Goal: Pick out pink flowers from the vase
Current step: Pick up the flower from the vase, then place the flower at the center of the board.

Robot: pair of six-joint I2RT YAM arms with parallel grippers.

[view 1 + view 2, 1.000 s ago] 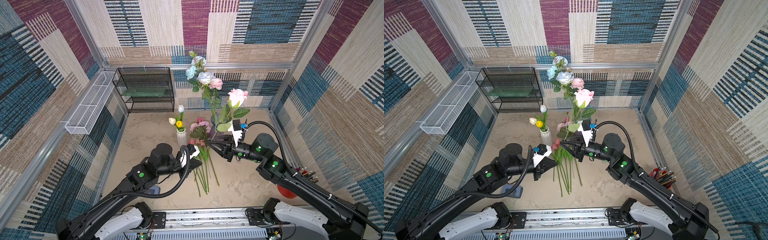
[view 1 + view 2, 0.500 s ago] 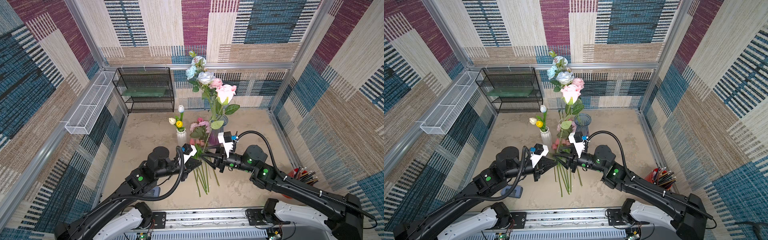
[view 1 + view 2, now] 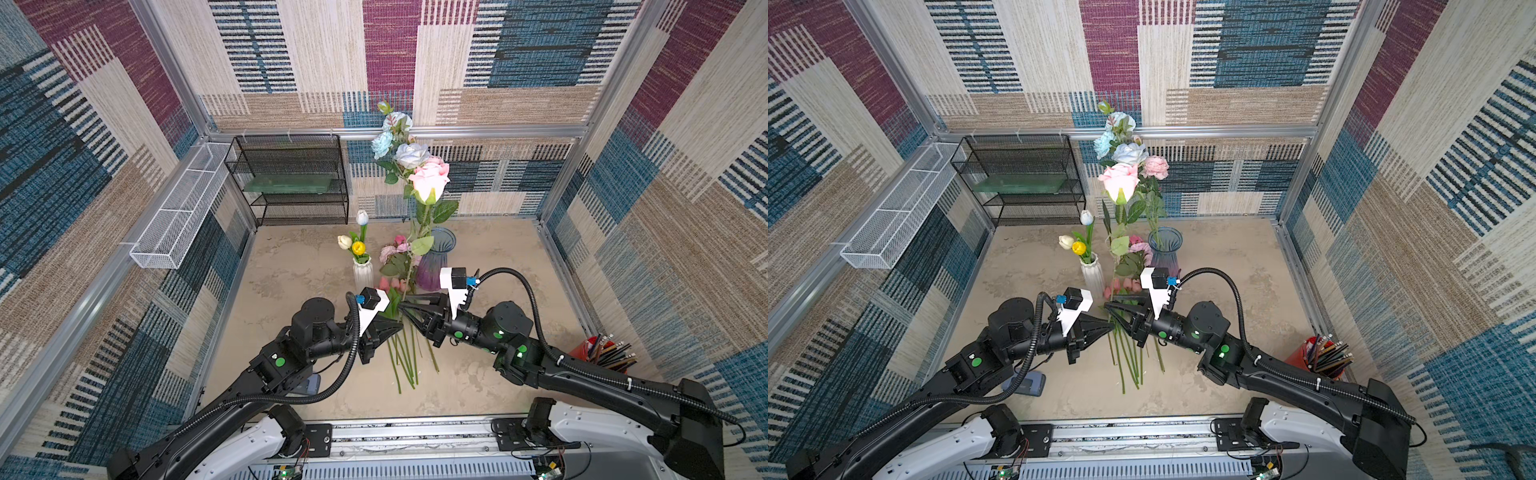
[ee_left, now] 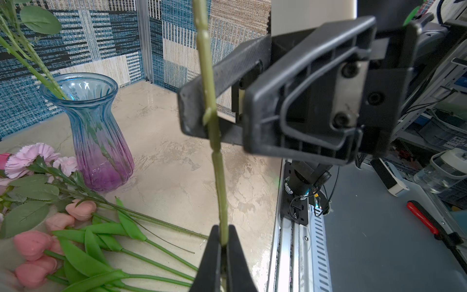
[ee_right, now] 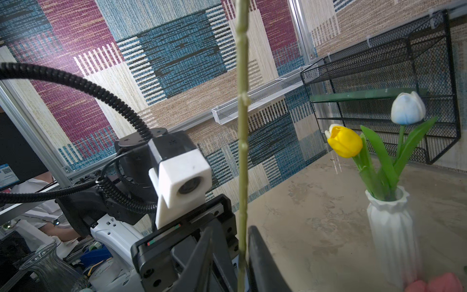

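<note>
1 pink rose (image 3: 430, 178) upright, frame centre, clear of vase (image 3: 438, 264). Left fingers (image 4: 212, 255) clamp lower stem (image 4: 214, 141); right fingers (image 5: 260, 252) parted around it. Likely light, wiry, top-heavy; grip bare stem below leaves.

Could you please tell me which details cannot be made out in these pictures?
- Pink rose bloom: cut off by the top edge in both wrist views; only its stem shows.
- Stem's lower end: cut off by the bottom edge in the left wrist view.
- Grey-blue object under the left arm: half covered in both top views; unidentifiable.
- Pencils: too small to count in both top views.
</note>
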